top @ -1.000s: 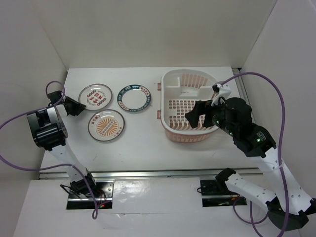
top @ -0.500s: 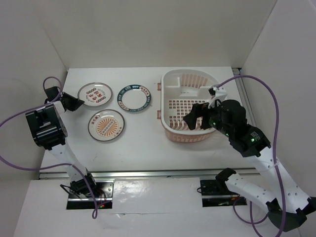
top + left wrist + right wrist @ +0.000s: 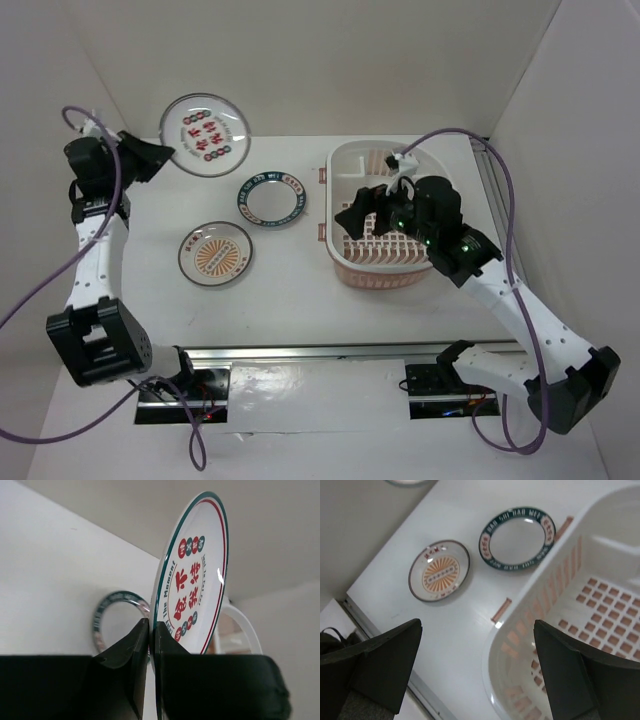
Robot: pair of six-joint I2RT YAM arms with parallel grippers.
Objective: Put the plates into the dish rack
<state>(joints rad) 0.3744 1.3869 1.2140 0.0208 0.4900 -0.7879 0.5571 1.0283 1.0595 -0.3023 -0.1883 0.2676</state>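
One red-marked plate [image 3: 207,135] hangs over far-left corner of desk [image 3: 290,290] in top view, rim pinched by left end effector [image 3: 162,157]; right end effector [image 3: 365,215] spread wide over dish rack [image 3: 372,146]. Left wrist: thin edge grip, plate could slip/swing en route. Right wrist: rack's far side cut off, blurry.

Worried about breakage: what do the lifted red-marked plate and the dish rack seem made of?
Red-marked plate: glossy, bright glint; glazed ceramic or melamine, unclear which. Dish rack: white moulded plastic, judging by slotted walls and peach grid base.
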